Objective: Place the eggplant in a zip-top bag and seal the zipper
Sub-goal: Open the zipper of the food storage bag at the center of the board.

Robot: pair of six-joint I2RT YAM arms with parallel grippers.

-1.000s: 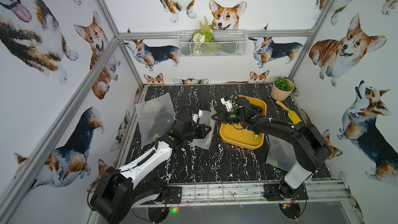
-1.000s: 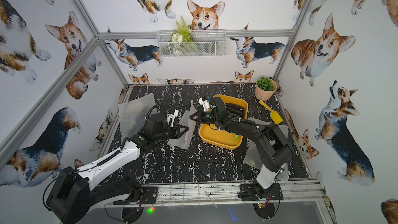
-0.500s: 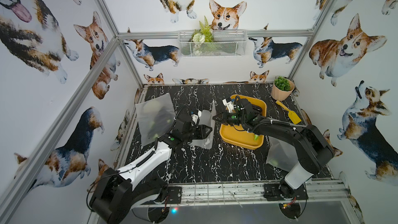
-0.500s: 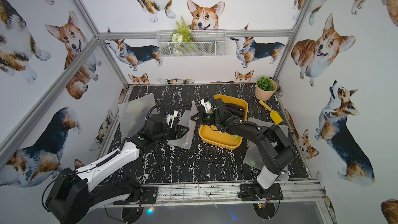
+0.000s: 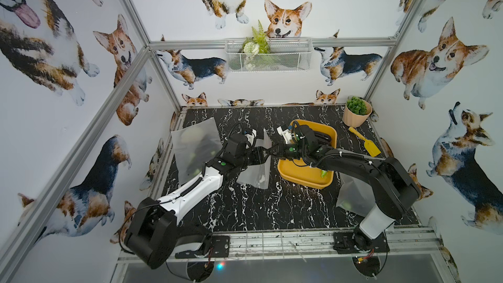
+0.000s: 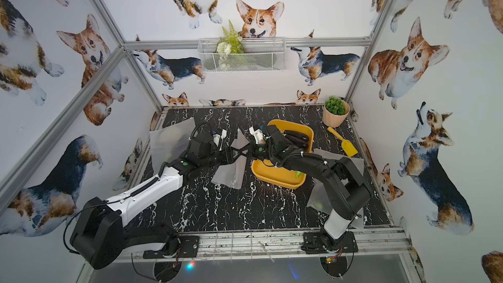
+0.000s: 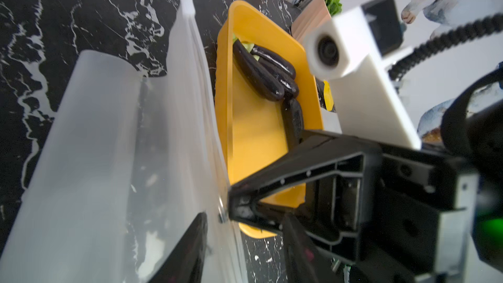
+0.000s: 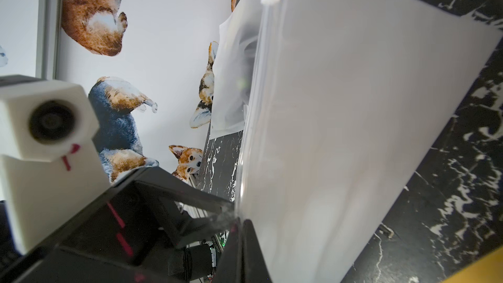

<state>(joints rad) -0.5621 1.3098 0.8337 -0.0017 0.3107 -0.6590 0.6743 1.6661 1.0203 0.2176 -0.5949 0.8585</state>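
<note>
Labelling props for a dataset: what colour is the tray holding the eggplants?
Mustard yellow tray, clearest in the left wrist view.

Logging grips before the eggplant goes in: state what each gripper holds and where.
Right gripper pinches the zip-top bag at its zipper edge. Left gripper stands open beside that edge, holding nothing.

Right arm (image 5: pixel 359 161) covers most of the eggplants (image 5: pixel 324 135) in a top view for me. Left gripper (image 7: pixel 244 230) fingers (image 7: pixel 194 243) blurred and cut off in its wrist view. Can't make out what's inside the far-left frosted bag (image 5: pixel 194 148).
</note>
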